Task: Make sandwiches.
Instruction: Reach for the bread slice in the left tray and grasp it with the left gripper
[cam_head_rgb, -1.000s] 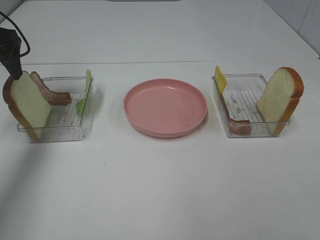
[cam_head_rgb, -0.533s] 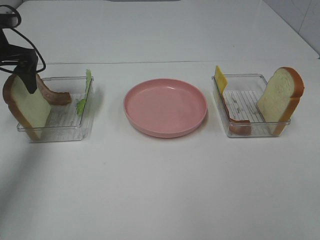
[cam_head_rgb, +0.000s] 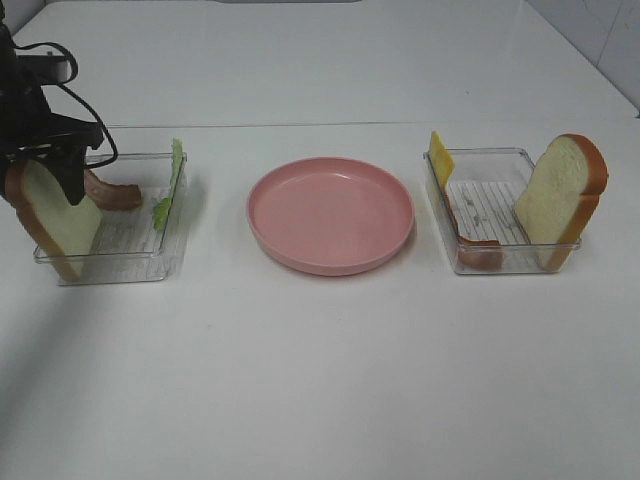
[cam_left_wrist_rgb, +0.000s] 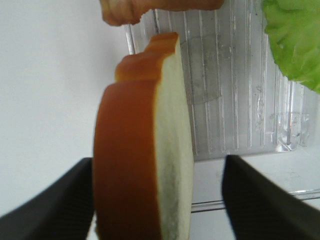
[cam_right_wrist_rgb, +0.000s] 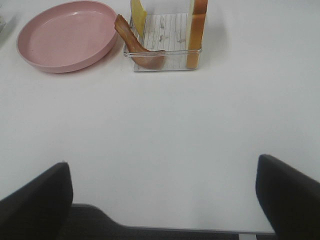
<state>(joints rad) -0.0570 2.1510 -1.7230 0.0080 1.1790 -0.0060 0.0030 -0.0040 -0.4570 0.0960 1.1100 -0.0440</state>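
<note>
Left gripper (cam_left_wrist_rgb: 157, 165) is straddling the upright bread slice (cam_head_rgb: 60, 220) at the outer end of the left tray (cam_head_rgb: 130, 272). Its jaws are standing apart. One finger (cam_left_wrist_rgb: 55, 200) is sitting just beside the crust and the other is showing a gap from the white face, so I am reading no clamp. A bacon strip (cam_head_rgb: 112, 193) and a lettuce leaf (cam_head_rgb: 176, 170) are leaning in the same tray.

Right gripper (cam_right_wrist_rgb: 161, 167) is hanging over bare table (cam_right_wrist_rgb: 165, 125), jaws wide, holding nothing. I am seeing a second bread slice (cam_head_rgb: 562, 198), a cheese square (cam_head_rgb: 440, 156) and another bacon strip (cam_head_rgb: 468, 238) standing in the right tray (cam_head_rgb: 500, 268). The pink plate (cam_head_rgb: 330, 215) is lying between the trays.
</note>
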